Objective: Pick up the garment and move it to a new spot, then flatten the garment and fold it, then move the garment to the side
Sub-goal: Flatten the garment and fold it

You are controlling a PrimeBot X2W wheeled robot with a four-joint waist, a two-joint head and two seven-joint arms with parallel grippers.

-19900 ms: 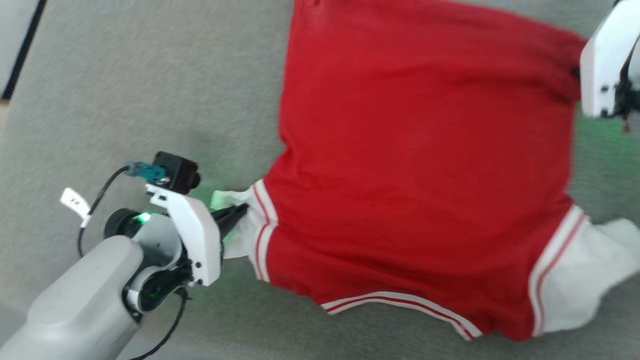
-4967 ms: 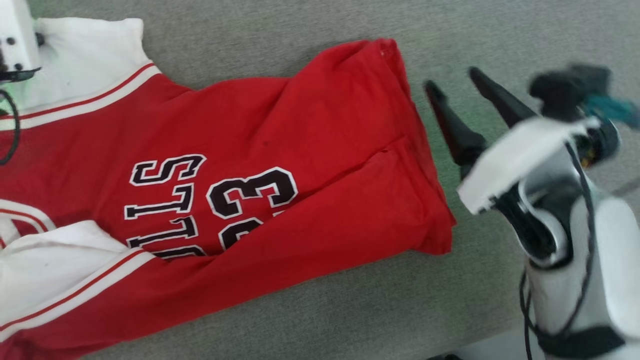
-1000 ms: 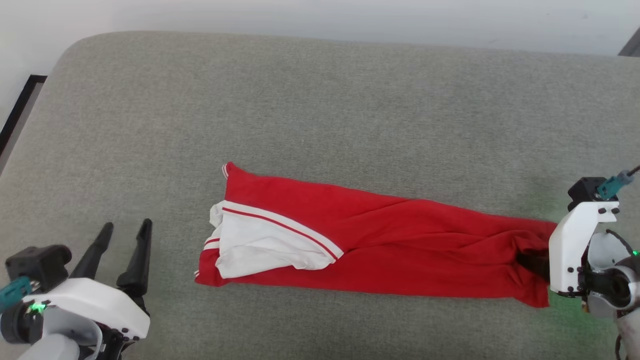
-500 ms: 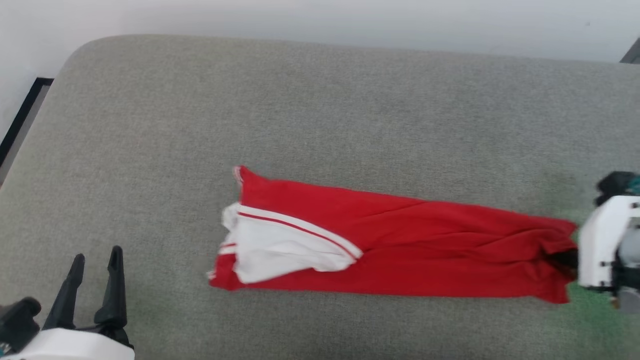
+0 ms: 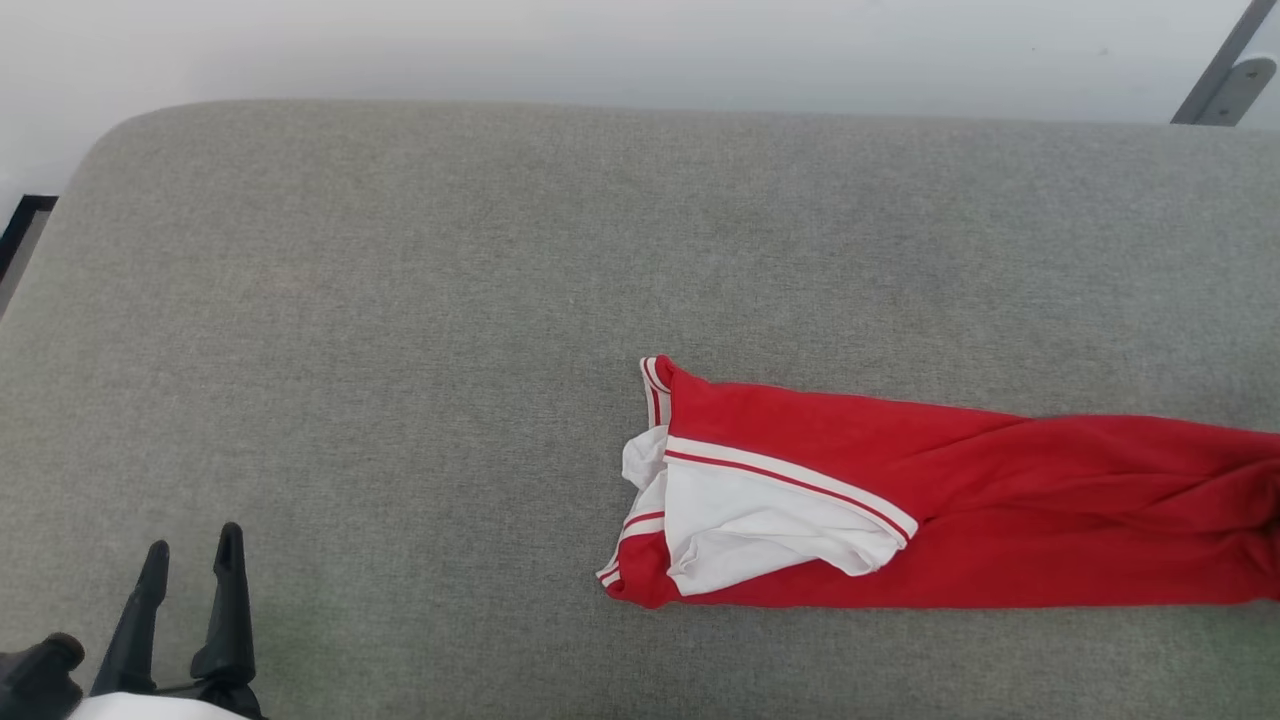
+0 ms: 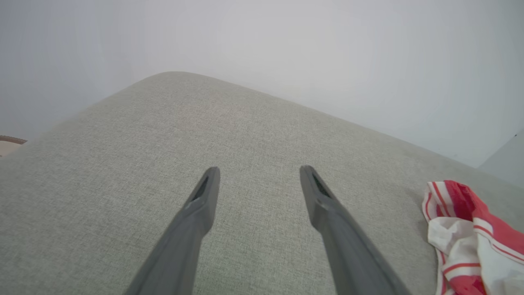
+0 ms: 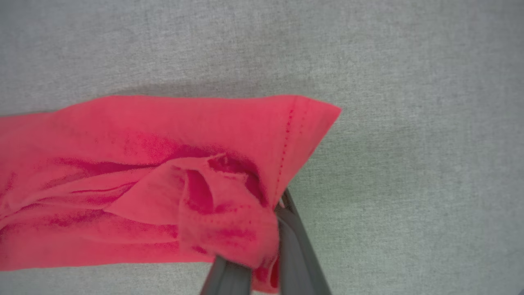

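Two fingers of the left gripper (image 5: 194, 540) (image 6: 259, 169) stand wide apart over the grey bench (image 5: 400, 300), holding nothing, well apart from the garment (image 5: 1000, 500) (image 6: 470, 229) (image 7: 143, 176). That red shirt lies on the bench folded into a long strip, a white sleeve end on top. The right gripper (image 7: 282, 217) has its fingers pinched together on the plain red end.

A grey fabric cushion (image 5: 400, 300) lies below a pale wall (image 5: 600, 50), a metal bracket (image 5: 1225, 85) beside it.
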